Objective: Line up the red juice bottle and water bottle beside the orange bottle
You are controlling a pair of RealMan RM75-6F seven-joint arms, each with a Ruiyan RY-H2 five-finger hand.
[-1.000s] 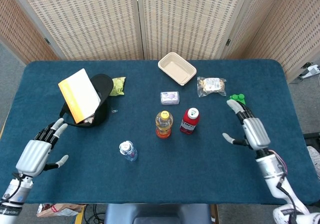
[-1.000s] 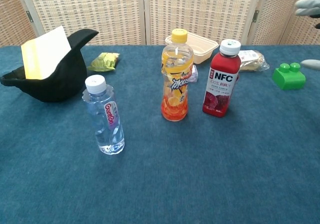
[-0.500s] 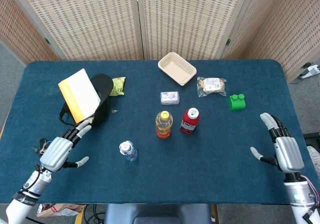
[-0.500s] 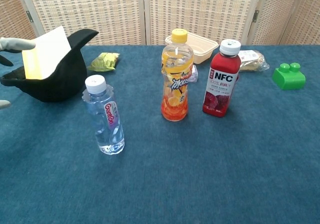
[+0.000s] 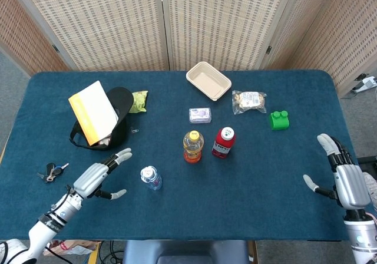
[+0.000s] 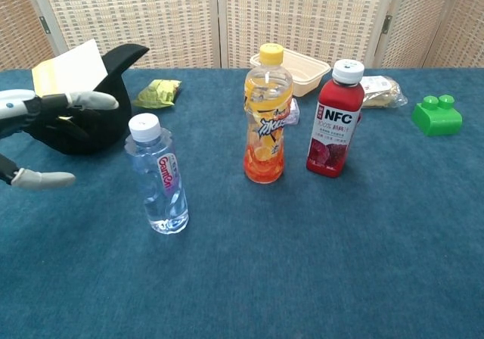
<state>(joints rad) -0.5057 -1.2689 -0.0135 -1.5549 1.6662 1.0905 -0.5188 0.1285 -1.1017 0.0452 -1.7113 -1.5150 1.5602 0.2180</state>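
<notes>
Far left, a black cap [image 5: 118, 108] holds a yellow booklet [image 5: 93, 112]; keys [image 5: 49, 171] lie near; green block [image 5: 279, 119] right.

Red juice bottle [image 6: 333, 123] white-capped, orange bottle [image 6: 266, 116] yellow-capped, clear water bottle [image 6: 159, 175], teal table [image 6: 363, 248]

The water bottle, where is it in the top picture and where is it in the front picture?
Head view: the water bottle stands near the front edge, left of centre, beside the left hand.
Chest view: the water bottle stands left of centre, nearest the camera.
Shared landmark: the orange bottle, to its right in both.
</notes>
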